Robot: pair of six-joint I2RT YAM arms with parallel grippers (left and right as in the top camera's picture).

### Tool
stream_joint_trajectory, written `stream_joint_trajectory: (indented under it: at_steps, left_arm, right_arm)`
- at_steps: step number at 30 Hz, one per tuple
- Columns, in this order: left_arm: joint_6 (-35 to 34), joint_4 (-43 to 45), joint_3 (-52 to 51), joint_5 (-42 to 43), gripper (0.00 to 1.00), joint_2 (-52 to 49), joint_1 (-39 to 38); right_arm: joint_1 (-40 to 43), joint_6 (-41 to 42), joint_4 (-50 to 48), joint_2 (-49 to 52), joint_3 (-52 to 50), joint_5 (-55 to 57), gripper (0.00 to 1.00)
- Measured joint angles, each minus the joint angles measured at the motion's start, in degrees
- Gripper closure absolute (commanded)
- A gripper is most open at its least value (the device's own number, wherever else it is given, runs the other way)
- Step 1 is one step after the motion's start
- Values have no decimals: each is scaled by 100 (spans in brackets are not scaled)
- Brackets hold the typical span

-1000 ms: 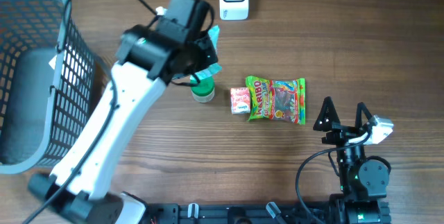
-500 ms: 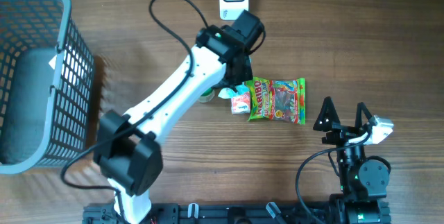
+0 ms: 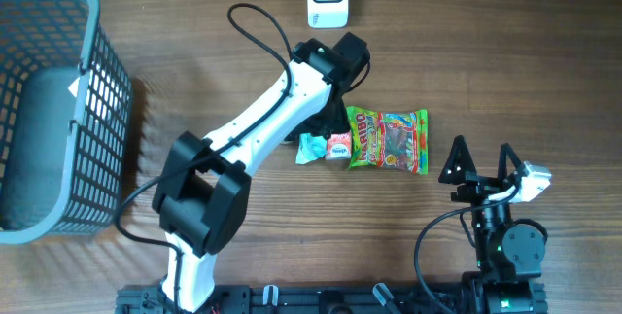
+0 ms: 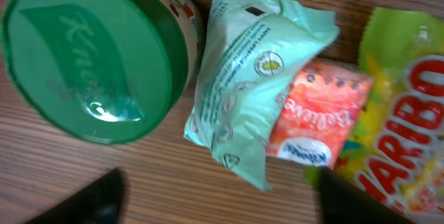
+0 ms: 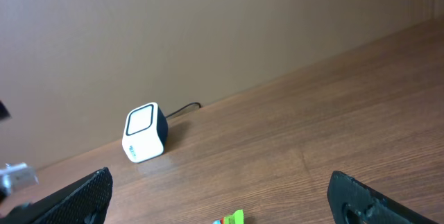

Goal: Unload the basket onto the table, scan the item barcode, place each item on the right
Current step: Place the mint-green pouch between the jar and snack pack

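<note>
Mint packet (image 4: 257,92) now loose beside pink packet (image 4: 316,113)

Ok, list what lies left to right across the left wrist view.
jar → mint pack → orange pack → Haribo bag
</note>
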State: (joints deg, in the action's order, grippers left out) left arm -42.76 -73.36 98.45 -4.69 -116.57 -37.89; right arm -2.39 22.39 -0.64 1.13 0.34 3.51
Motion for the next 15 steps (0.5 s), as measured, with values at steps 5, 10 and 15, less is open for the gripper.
stream_joint_trajectory:
  at_steps: [5,10,15]
  left_arm:
    - [0,111,24,-2,0,1032,0]
    - [417,903,297,-564,0,2533,13]
    - [708,1453,352,-1884,0,3672,883]
  right_arm:
    - [0,0,0,0,0,0,0]
    - [0,0,0,0,0,0,1]
    - [0,0,0,0,0,0,0]
